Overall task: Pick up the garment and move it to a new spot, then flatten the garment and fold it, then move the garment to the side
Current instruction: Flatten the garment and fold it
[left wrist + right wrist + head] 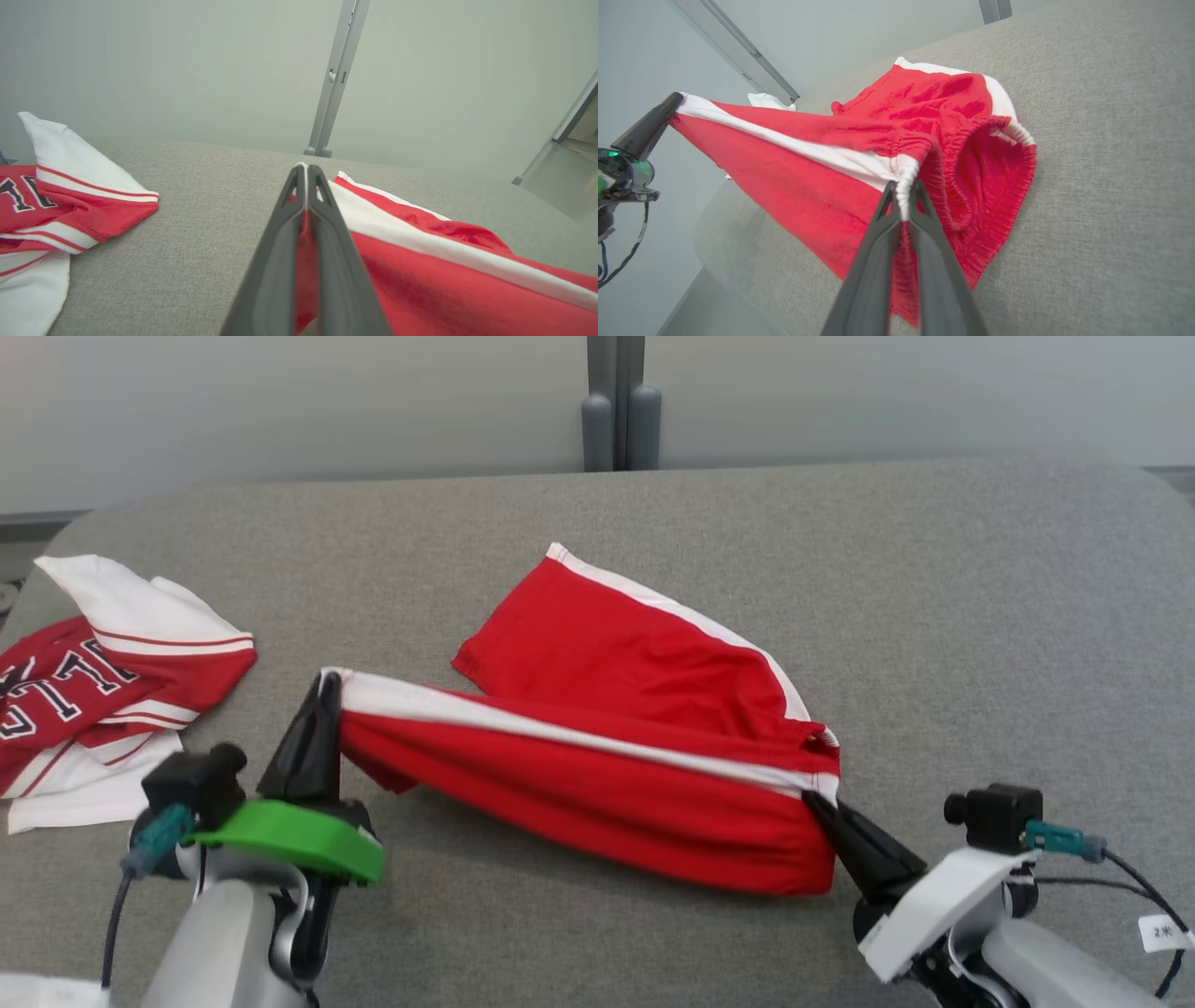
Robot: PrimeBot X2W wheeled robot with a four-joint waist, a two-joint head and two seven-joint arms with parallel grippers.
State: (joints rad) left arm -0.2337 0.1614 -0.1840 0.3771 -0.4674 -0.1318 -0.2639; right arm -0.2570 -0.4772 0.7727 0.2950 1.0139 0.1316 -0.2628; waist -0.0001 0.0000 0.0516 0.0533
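The garment (pixel 597 775) is a pair of red shorts with white side stripes, stretched between my two grippers above the grey table (pixel 934 616). My left gripper (pixel 327 681) is shut on the hem of one leg (pixel 306 224). My right gripper (pixel 822 803) is shut on the white part of the red elastic waistband (pixel 903 186). The held leg hangs taut and lifted, while the other leg (pixel 607 635) lies flat on the table behind it. From the right wrist, the shorts (pixel 859 154) run across to the left gripper (pixel 675 100) at the far end.
A second piece of clothing, red and white with dark lettering (pixel 93 691), lies crumpled at the table's left edge, and appears in the left wrist view (pixel 51 210). A grey post (pixel 618 401) stands behind the table against a pale wall.
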